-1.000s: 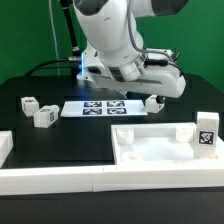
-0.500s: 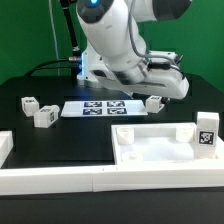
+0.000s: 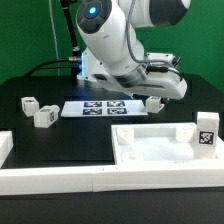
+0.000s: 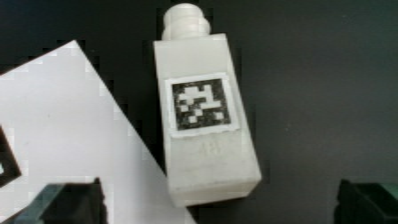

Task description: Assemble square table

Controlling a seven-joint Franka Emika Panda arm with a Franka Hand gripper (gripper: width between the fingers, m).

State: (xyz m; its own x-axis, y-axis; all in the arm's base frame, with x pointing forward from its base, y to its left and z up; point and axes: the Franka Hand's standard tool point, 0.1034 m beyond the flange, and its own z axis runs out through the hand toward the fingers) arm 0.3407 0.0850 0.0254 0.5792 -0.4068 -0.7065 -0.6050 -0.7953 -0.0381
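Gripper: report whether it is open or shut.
Open. The gripper shows in the wrist view with fingertips far apart, both clear of the leg between them.

Arm [image 3: 120, 50] over leg [image 3: 152, 102] beside marker board [image 3: 97, 108]; two more legs [image 3: 28, 103] [image 3: 44, 116] toward exterior view's left.

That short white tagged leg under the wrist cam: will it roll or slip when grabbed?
Short white square-sided plastic leg lies on a flat face, so it likely won't roll. It looks like rigid moulded plastic, probably stiff and light. Smooth faces may slip a little in the hand.
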